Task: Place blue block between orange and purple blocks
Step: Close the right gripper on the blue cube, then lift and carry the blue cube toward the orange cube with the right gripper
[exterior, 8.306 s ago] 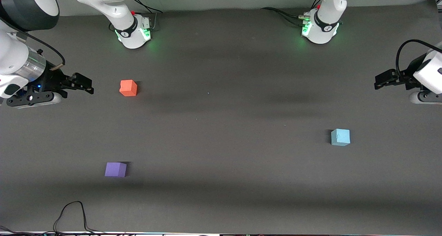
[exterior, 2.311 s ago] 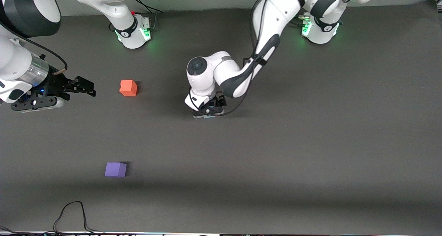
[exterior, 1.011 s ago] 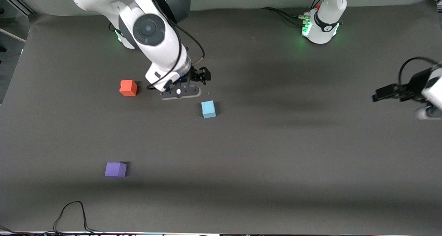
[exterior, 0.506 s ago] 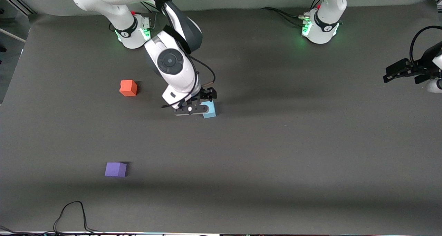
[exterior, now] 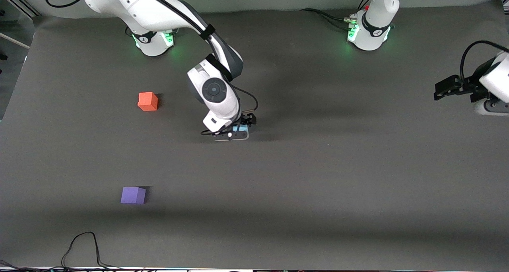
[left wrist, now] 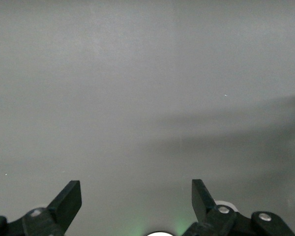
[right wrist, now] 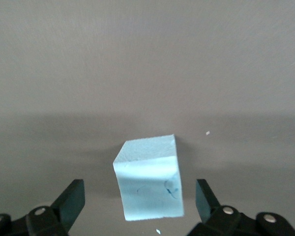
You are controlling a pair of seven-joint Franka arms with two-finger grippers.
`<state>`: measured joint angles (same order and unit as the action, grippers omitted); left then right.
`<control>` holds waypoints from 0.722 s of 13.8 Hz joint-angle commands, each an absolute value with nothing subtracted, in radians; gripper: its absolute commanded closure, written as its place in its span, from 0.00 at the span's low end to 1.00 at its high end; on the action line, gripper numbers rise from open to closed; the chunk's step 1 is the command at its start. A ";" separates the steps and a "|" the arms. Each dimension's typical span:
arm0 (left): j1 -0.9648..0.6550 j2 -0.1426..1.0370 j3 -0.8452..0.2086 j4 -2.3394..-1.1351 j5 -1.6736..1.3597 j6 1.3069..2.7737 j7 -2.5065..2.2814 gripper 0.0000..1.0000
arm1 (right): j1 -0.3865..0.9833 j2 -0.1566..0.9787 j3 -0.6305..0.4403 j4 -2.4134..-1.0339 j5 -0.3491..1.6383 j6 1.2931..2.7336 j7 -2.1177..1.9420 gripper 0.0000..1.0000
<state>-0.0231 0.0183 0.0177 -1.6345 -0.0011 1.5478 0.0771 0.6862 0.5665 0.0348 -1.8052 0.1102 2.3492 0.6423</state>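
The blue block sits mid-table, mostly hidden under my right hand in the front view. In the right wrist view it stands on the mat between the open fingers, apart from both. My right gripper is open, low over the block. The orange block lies toward the right arm's end. The purple block lies nearer the front camera than the orange one. My left gripper is open and empty, waiting at the left arm's end.
A black cable loops on the mat at the edge nearest the front camera. The two arm bases stand along the table's back edge. Bare mat lies between the orange and purple blocks.
My right gripper has moved from the table's side to over the blue block and dropped low, fingers now either side of it. The left gripper shifted slightly. The blue block has moved to mid-table; the other blocks have not moved.
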 commanded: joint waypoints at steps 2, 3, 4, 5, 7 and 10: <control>-0.043 0.034 0.032 -1.601 0.015 1.549 0.080 0.00 | 0.738 0.574 0.008 -1.897 0.091 2.480 0.692 0.00; -0.043 0.034 0.032 -1.601 0.015 1.548 0.081 0.00 | 0.750 0.574 0.006 -1.926 0.091 2.518 0.692 0.00; -0.043 0.032 0.032 -1.601 0.015 1.548 0.081 0.00 | 0.755 0.580 0.005 -1.946 0.089 2.554 0.692 0.00; -0.044 0.031 0.032 -1.605 0.015 1.549 0.081 0.00 | 0.755 0.584 0.005 -1.957 0.089 2.577 0.690 0.00; -0.049 0.028 0.031 -1.609 0.017 1.551 0.080 0.00 | 0.755 0.594 -0.001 -1.957 0.089 2.583 0.690 0.00; -0.046 0.028 0.026 -1.617 0.018 1.562 0.078 0.00 | 0.753 0.594 -0.014 -1.956 0.083 2.583 0.686 0.25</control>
